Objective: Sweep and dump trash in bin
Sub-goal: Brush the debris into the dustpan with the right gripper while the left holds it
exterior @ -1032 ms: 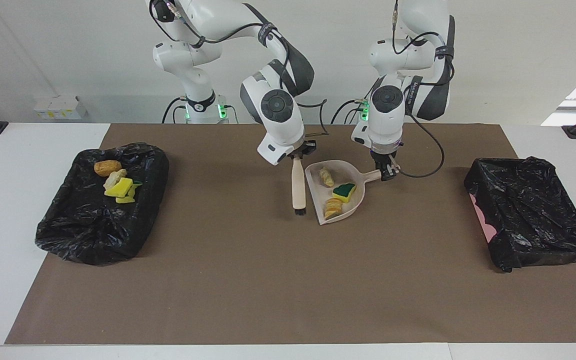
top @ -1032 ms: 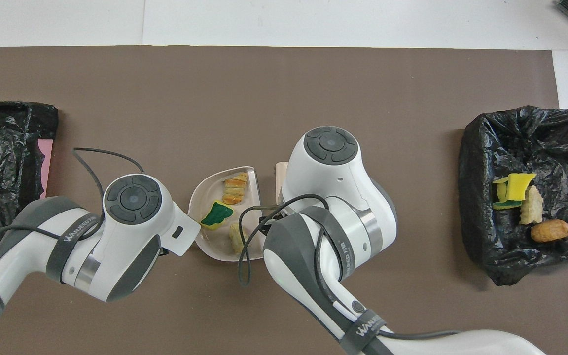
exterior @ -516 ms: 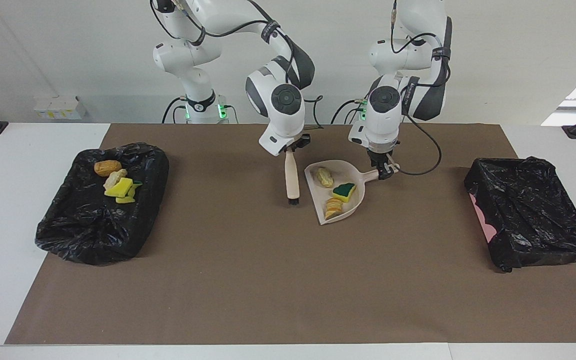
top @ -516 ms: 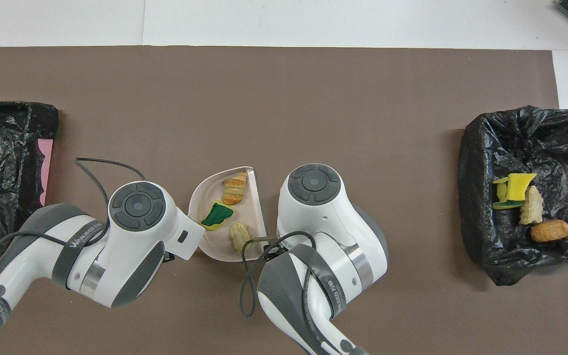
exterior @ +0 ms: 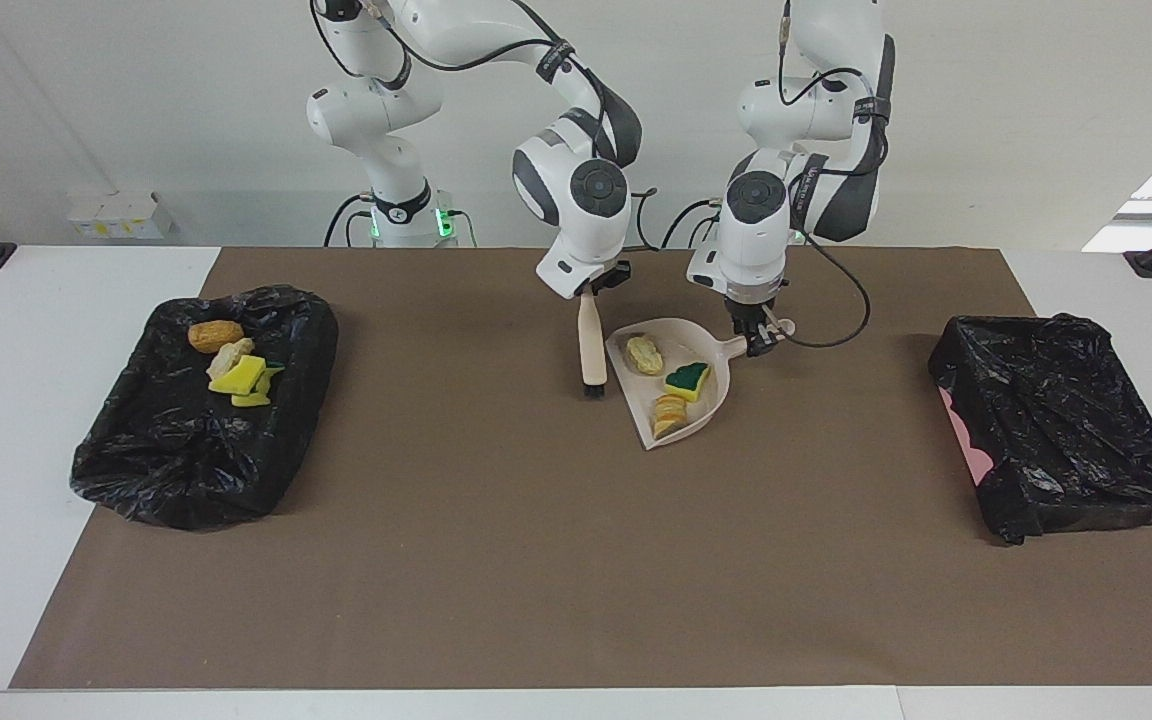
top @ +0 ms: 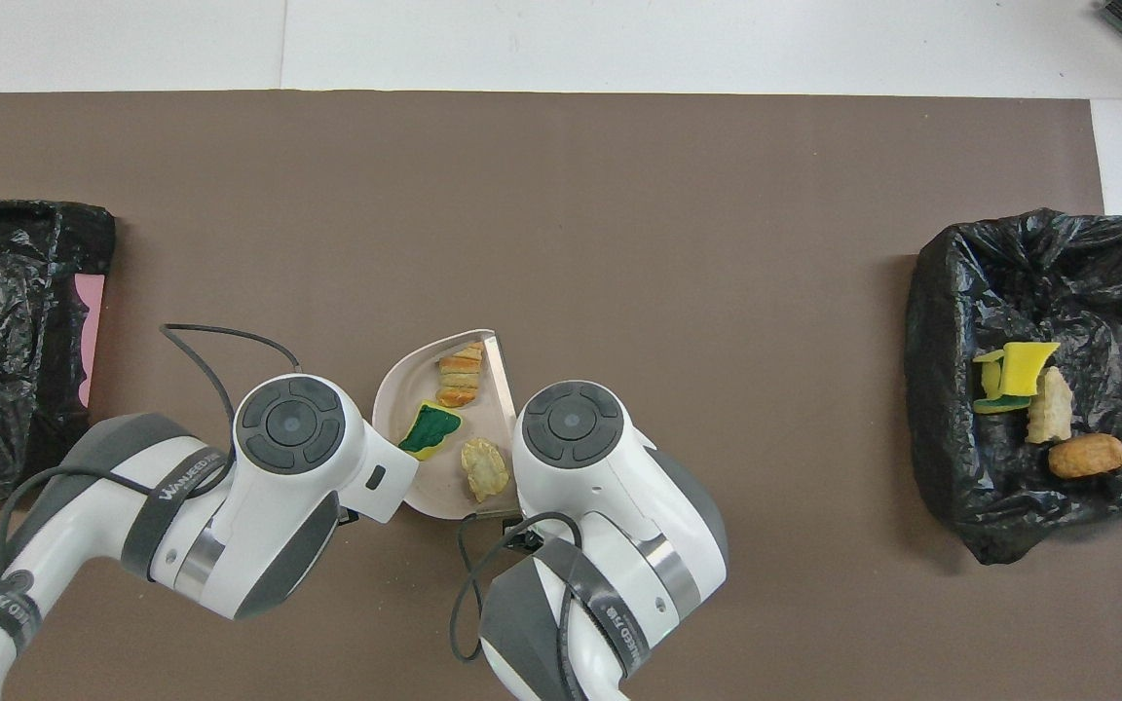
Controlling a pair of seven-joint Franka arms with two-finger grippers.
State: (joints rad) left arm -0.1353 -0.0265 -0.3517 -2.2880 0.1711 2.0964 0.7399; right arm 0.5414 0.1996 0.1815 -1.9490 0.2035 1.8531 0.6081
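Note:
My left gripper (exterior: pixel 759 340) is shut on the handle of the beige dustpan (exterior: pixel 678 342), which sits low at the middle of the mat. Three pieces of trash lie in the pan: a bread chunk (exterior: pixel 644 354), a sponge piece with a green face (exterior: pixel 688 380) and another bread chunk (exterior: pixel 669 413). My right gripper (exterior: pixel 593 296) is shut on the brush (exterior: pixel 593 352), which hangs bristles down beside the pan's open mouth. The overhead view shows the dustpan (top: pixel 397 387) and its trash (top: pixel 428 428), but the wrists hide both grippers and the brush.
A black-lined bin (exterior: pixel 308 335) at the right arm's end of the table holds several scraps (exterior: pixel 239 374); it also shows in the overhead view (top: pixel 941 321). A second black-lined bin (exterior: pixel 1066 440) lies at the left arm's end. A brown mat (exterior: pixel 536 560) covers the table.
Both arms have drawn back toward the robots. The brush moved along the pan's mouth toward the robots, and the bread chunk nearest the robots shifted a little inside the pan.

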